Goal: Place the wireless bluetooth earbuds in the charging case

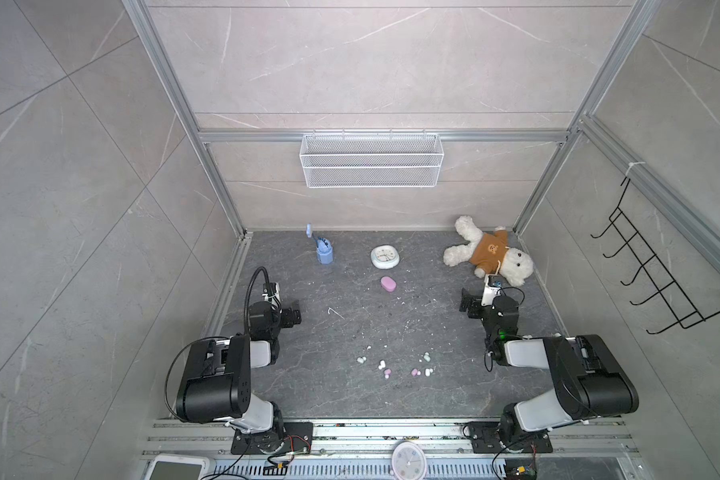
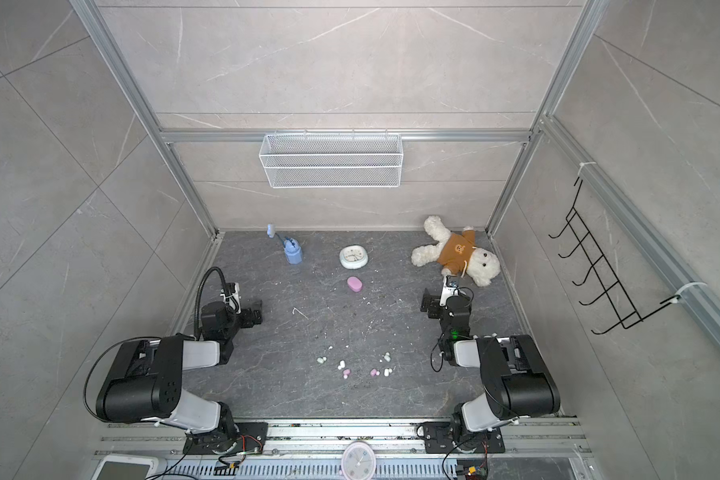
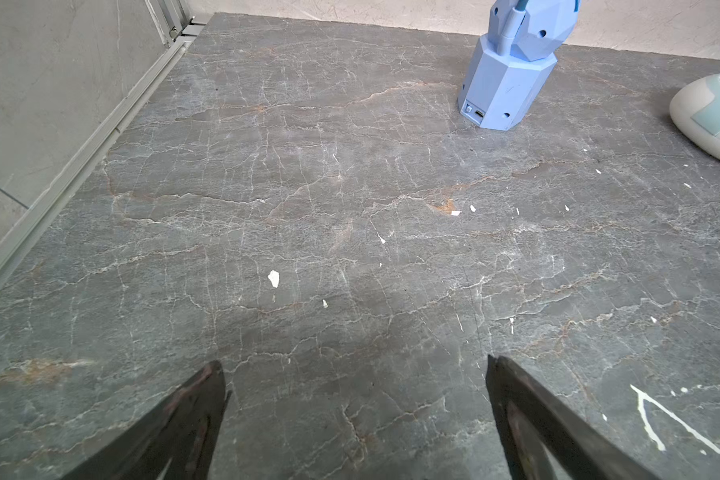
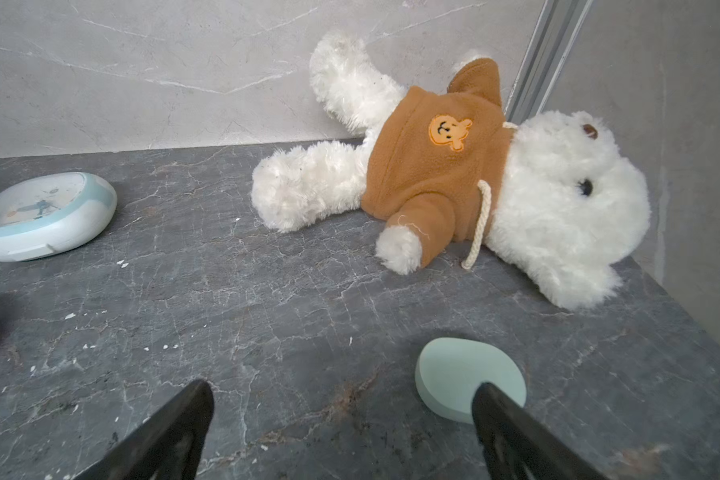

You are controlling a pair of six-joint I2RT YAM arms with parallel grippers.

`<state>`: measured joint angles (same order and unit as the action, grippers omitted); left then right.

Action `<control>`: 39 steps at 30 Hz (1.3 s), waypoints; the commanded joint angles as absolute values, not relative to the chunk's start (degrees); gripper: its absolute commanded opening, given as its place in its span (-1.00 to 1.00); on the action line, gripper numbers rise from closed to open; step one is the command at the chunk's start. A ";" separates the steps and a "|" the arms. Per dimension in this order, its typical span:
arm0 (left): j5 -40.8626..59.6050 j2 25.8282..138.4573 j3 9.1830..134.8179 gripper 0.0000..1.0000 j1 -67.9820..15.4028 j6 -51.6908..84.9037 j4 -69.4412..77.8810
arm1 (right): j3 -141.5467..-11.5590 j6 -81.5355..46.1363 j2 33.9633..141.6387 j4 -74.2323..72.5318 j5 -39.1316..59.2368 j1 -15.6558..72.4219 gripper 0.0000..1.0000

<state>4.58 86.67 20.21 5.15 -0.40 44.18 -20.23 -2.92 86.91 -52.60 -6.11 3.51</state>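
We see the left black-and-white robot arm [image 1: 221, 374] folded, elbow back, wrist held low. Its black parallel left gripper [image 3: 354, 374] has jaws spread wide, empty. The right black-and-white robot arm [image 1: 566, 374] mirrors it; the black parallel right gripper [image 4: 341, 395] is spread wide too, empty.

Front of the table [image 1: 308, 395], between the two arms, the earbuds [image 1: 382, 365] lie scattered. Behind them, mid-table, sits the charging case [image 1: 388, 284], with the clock [image 1: 385, 256] just behind it. Left of the clock stands the holder [image 1: 324, 251], and the teddy bear [image 1: 487, 253] lies in the back right corner. The right tool [image 1: 468, 302] is in front of the bear, a second case [image 4: 454, 374] just beside it. The left tool [image 1: 294, 315] is opposite. The wire basket [image 1: 371, 160] hangs on the back wall.
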 commanded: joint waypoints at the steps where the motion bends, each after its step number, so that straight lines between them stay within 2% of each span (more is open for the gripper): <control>1: 4.08 85.78 21.17 1.00 5.27 0.41 46.96 | -19.78 -2.11 87.36 -53.52 -5.45 3.43 1.00; 23: 3.98 85.69 21.18 1.00 5.19 0.26 46.88 | -19.88 -2.27 87.03 -53.49 -5.66 3.41 1.00; 25: 3.91 85.65 21.46 0.99 5.19 0.35 46.99 | -22.51 -2.07 83.65 -45.88 -5.32 3.43 1.00; 27: 4.34 82.91 26.25 0.99 5.10 0.28 35.74 | -29.01 -4.73 78.40 -28.70 -7.33 3.38 1.00; 30: 3.90 79.99 33.74 0.99 4.54 0.27 21.15 | -35.88 -7.97 72.95 -10.32 -7.56 3.48 1.00; 35: 3.19 76.85 38.47 0.99 1.56 0.57 10.30 | -46.69 -15.44 71.52 18.19 -8.75 2.63 1.00; 39: 3.47 76.89 41.01 1.00 -2.75 -0.07 5.13 | -50.03 -22.35 71.08 30.13 -6.10 -1.55 1.00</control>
<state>3.38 77.17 39.57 -0.54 -0.19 13.58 -49.08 -15.31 71.13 10.81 -7.01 0.80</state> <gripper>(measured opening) 0.998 0.995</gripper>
